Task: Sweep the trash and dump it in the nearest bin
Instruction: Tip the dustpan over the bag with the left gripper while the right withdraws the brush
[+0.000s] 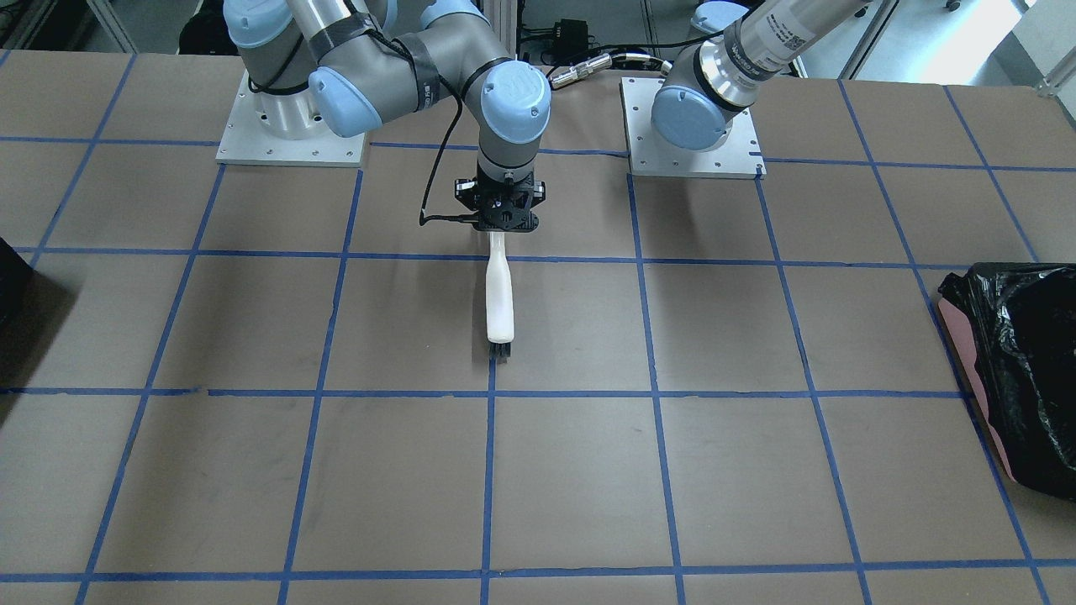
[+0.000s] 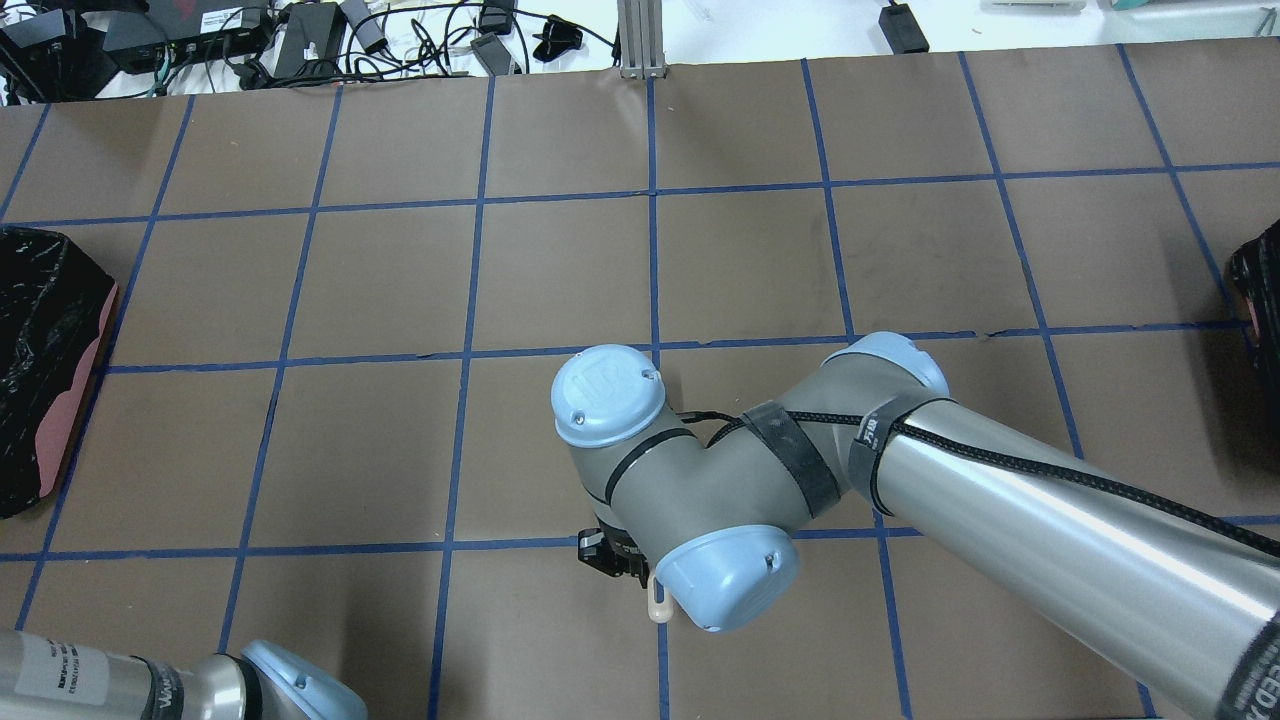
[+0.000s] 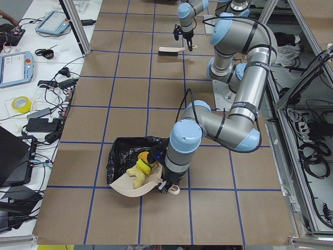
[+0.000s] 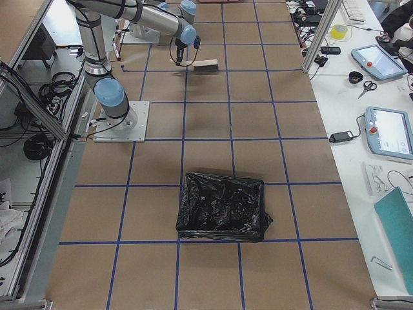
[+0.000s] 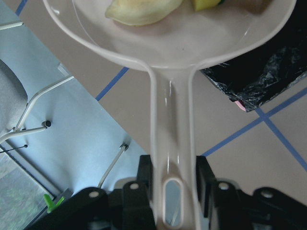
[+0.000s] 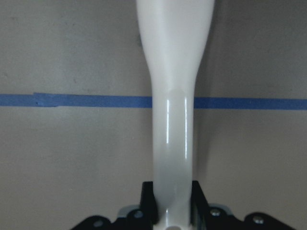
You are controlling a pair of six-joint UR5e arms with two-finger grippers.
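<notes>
Fingers (image 5: 145,189) of left gripper (image 5: 172,191) clenched on the pale dustpan (image 5: 192,48) handle, one on either side, plain in the left wrist view. Carries all the trash (image 3: 140,167) in the pan's bowl: peel-like piece (image 5: 144,9), a corner of sponge (image 5: 208,4), and a brown edge of the lump (image 5: 254,4) cut off by the frame. Only in the left side view: bowl at the near rim of the bin (image 3: 122,156), partly over the black liner. Nothing of pan or left gripper in the front and overhead views, just the bin's salmon side at the table's end on the robot's left. Fingers (image 6: 149,199) of right gripper (image 1: 502,220) clamped on the white brush (image 1: 499,294) handle, bristle end pointing away from the robot's base, mid-table (image 1: 588,487), well apart from the bin. Cannot tell whether the bristles touch the paper.
</notes>
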